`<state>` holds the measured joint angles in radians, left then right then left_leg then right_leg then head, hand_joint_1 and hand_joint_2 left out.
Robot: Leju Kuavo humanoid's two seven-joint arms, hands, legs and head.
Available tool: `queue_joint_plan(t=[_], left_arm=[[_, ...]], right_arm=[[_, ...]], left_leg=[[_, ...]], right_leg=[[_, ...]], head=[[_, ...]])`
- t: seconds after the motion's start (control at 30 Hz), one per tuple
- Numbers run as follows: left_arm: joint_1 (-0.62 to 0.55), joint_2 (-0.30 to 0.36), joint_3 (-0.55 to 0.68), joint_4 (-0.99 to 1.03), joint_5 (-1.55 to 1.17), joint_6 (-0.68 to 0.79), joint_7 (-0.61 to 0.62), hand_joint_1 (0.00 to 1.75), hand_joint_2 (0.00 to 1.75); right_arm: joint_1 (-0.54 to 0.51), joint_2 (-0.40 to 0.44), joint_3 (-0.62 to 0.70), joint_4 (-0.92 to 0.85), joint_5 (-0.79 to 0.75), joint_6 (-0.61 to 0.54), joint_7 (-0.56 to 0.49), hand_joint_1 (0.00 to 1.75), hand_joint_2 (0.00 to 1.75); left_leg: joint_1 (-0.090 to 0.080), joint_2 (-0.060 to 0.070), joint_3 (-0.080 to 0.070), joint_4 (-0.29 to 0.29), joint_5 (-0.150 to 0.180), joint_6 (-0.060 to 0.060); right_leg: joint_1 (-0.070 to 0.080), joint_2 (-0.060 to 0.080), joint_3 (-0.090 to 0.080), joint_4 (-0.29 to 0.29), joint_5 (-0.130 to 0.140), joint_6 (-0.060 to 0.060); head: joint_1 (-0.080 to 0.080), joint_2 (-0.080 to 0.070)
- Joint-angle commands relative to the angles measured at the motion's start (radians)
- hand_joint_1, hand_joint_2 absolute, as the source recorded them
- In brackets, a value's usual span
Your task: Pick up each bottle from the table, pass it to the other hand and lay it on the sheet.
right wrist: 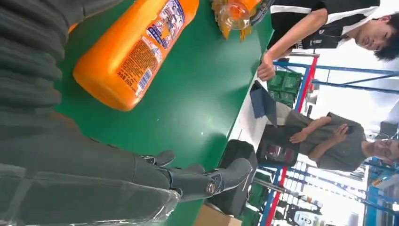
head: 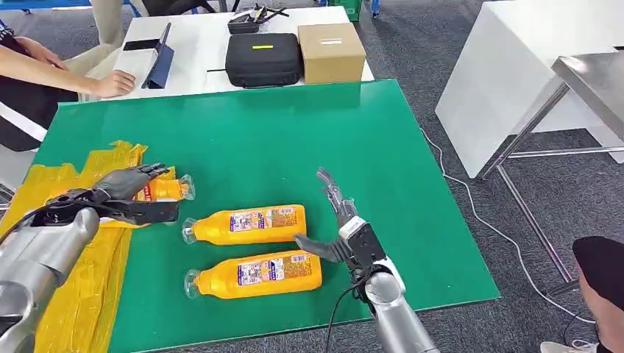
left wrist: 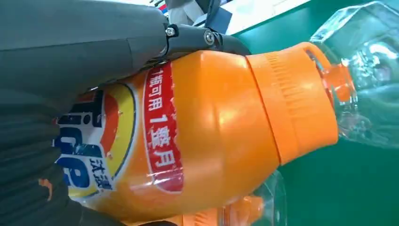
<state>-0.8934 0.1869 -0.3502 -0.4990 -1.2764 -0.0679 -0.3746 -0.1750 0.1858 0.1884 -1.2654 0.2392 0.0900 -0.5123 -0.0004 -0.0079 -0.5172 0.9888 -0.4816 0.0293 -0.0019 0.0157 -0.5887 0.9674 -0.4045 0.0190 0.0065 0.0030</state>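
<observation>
Covering most of the head view, the green desk (head: 279, 140) carries everything in play. Along its left edge lies the crumpled yellow sheet (head: 81, 294), running from the far part of the desk down to the near edge. Beyond the green surface, on a white table, sit a black case (head: 263, 59) and a cardboard box (head: 331, 51), and a person's arm (head: 66, 70) rests at the far left.

Two orange bottles lie on their sides near the middle of the desk, clear caps pointing left: the farther bottle (head: 250, 224) and, just beside it, the nearer bottle (head: 257, 273). A third bottle (head: 165, 189) is held above the sheet's right edge, its clear cap over the green.

At that third bottle the left hand (head: 129, 193) has fingers wrapped over the body, gripping it. To the right of the two loose bottles, the right hand (head: 340, 224) hovers with fingers spread, holding nothing.
</observation>
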Motion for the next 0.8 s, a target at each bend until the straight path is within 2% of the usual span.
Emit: queue_joint_plan(t=[0.03,0.3,0.43,0.47,0.6,0.8], left_arm=[[-0.043,-0.002,0.019,-0.051,0.051,0.06,0.053,0.0,1.75],[-0.028,0.008,0.044,-0.104,0.062,0.071,0.068,0.0,1.75],[-0.038,0.039,0.088,-0.204,0.08,0.063,0.078,0.0,1.75],[-0.048,0.046,0.101,-0.232,0.083,0.048,0.084,0.0,0.0],[-0.077,0.053,0.157,-0.289,0.095,0.025,0.118,0.0,0.0],[-0.057,0.036,0.193,-0.319,0.098,0.051,0.161,0.0,0.0]], right_arm=[[0.015,-0.017,-0.038,0.016,-0.001,-0.006,0.0,0.0,1.75],[0.02,-0.015,-0.045,0.016,-0.004,-0.007,0.001,0.0,1.75],[0.029,-0.012,-0.052,0.026,-0.007,-0.006,0.002,0.0,1.75],[0.031,-0.01,-0.054,0.029,-0.008,-0.004,0.002,0.0,1.75],[0.041,0.0,-0.064,0.034,-0.008,-0.001,0.003,0.0,1.75],[0.042,-0.001,-0.069,0.04,-0.006,0.0,0.003,0.0,1.75]], left_leg=[[0.001,-0.002,0.0,0.0,0.0,-0.001],[0.001,0.0,0.002,0.0,-0.001,-0.002],[0.001,0.001,0.0,0.0,-0.001,-0.002],[0.001,0.002,0.001,0.0,-0.001,-0.002],[0.002,0.001,-0.002,0.001,-0.001,-0.002],[0.002,0.001,0.003,0.0,-0.002,-0.003]], right_leg=[[0.001,-0.003,0.001,0.0,-0.001,0.0],[0.001,-0.002,0.002,-0.001,-0.001,0.0],[0.001,-0.001,0.001,0.0,0.0,0.0],[0.001,-0.001,0.002,0.0,-0.001,0.0],[0.001,-0.001,-0.001,0.0,0.0,0.0],[0.002,-0.003,0.004,-0.001,-0.002,0.0]], head=[[0.0,0.0],[0.0,0.0],[0.0,0.0],[0.0,0.0],[0.0,0.0],[0.0,0.0]])
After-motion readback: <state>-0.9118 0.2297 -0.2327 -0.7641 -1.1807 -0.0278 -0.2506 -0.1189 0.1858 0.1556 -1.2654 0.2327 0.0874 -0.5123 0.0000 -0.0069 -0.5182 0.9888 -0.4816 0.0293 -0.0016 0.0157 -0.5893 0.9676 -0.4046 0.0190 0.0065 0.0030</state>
